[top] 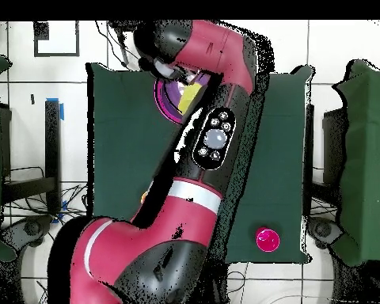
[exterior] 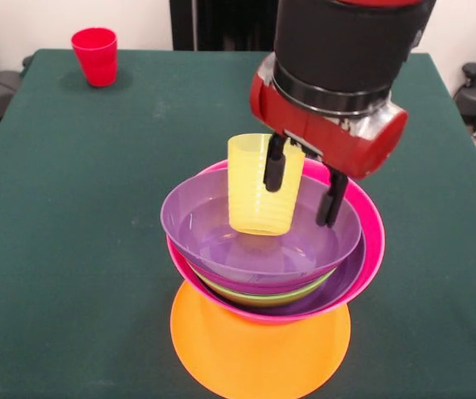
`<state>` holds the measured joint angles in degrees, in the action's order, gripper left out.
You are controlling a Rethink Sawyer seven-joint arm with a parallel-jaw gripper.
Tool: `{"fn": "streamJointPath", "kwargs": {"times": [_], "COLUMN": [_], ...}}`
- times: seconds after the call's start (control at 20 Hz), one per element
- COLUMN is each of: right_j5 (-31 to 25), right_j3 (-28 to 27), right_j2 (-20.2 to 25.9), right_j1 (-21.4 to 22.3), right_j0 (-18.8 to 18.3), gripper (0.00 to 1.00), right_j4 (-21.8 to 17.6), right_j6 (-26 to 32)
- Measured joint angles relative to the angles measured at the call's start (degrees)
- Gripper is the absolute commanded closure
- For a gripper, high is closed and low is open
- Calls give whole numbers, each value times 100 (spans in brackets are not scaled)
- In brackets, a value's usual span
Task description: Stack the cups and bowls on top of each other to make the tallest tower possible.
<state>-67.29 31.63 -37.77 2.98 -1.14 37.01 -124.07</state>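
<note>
The tower stands near the table's front edge: an upturned orange bowl (exterior: 254,353) as base, then a pink bowl (exterior: 369,241), a purple bowl, a lime green bowl (exterior: 262,295) and another purple bowl, the top one (exterior: 213,229) open upward. A translucent yellow cup (exterior: 250,187) sits upright inside the top purple bowl. My gripper (exterior: 304,184) is open at the cup. One finger (exterior: 275,166) is at the cup's wall and the other (exterior: 331,199) hangs outside it to the right. A red cup (exterior: 95,56) stands at the far left. In the overhead view the arm hides most of the tower; the purple bowl (top: 169,99), the yellow cup (top: 190,93) and the red cup (top: 267,239) show.
Green cloth covers the table (exterior: 71,249). The orange-yellow cup and the small blue and red-orange bowls are out of view. Chairs and cables stand around the table's sides.
</note>
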Motion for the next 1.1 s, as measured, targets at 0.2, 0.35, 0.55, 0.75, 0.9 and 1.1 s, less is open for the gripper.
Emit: {"fn": "streamJointPath", "kwargs": {"times": [0.2,0.35,0.55,0.75,0.9,1.1], "right_j5": [8,28,65,102,119,141], "right_j3": [-272,-392,-495,-552,-565,-565], "right_j2": [7,16,21,32,47,78], "right_j1": [-179,-282,-430,-551,-586,-632], "right_j0": [-34,-34,-39,-66,-88,-147], "gripper": [0,0,0,0,0,0], "right_j4": [12,14,12,12,12,13], "right_j6": [0,0,0,0,0,0]}}
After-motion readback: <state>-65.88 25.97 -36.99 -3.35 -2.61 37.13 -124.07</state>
